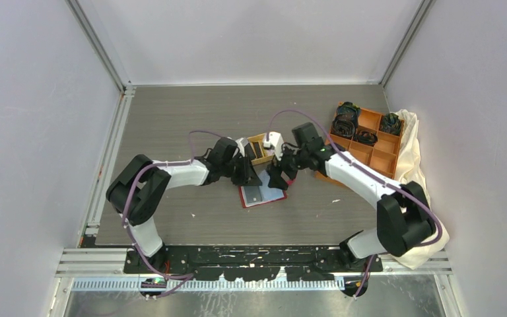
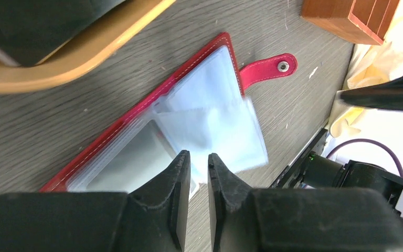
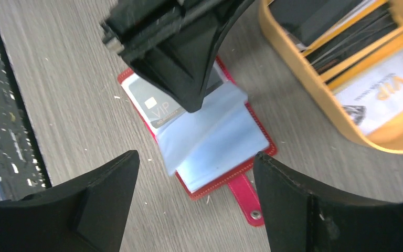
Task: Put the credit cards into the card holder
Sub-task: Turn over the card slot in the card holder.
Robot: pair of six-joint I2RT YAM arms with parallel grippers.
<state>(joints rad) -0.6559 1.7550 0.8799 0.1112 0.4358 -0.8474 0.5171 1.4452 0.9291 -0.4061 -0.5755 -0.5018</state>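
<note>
My left fingers (image 2: pixel 199 160) stand nearly together over the clear sleeves (image 2: pixel 215 131) of the wallet (image 2: pixel 162 126), and I cannot tell whether they pinch a leaf. The wallet lies open on the worktop (image 1: pixel 171 119). In my left wrist view its long axis runs from lower left to upper right, tab (image 2: pixel 273 71) at the upper right, and a grey card (image 3: pixel 149 102) shows in one sleeve. My right fingers (image 3: pixel 194 157) hang wide apart and empty above the tab side, so I judge the left arm nearer.

Top view looks down from high behind the table (image 1: pixel 171 125); both wrist views, close and downward, share the wallet (image 2: pixel 204 105).
</note>
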